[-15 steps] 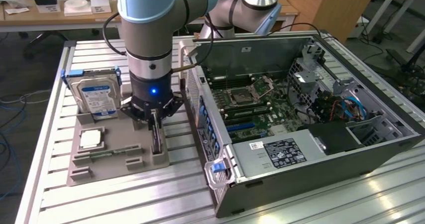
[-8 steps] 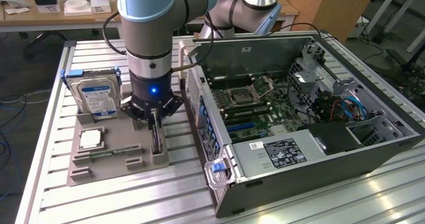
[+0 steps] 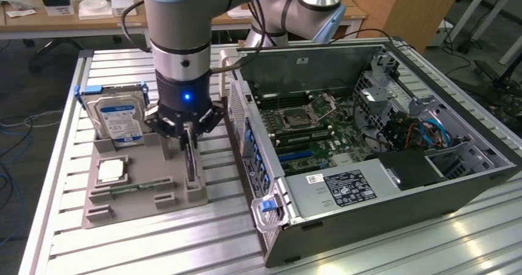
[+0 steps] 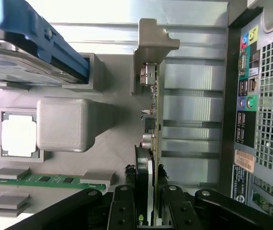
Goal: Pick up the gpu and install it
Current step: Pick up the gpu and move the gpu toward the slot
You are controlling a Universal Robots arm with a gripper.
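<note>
Dark gpu (image 3: 191, 165), likely stiff, light, fragile, edgewise in holder (image 3: 122, 195); hand (image 3: 189, 139) clenched on top edge; case (image 3: 367, 183) at 3 o'clock.

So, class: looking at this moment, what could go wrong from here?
1. The tool pinches only the thin edge of the gpu, so it may tilt or slip.
2. The gpu stands in slots of the holder and could snag there.
3. The case wall is close; a swing might hit it.
</note>
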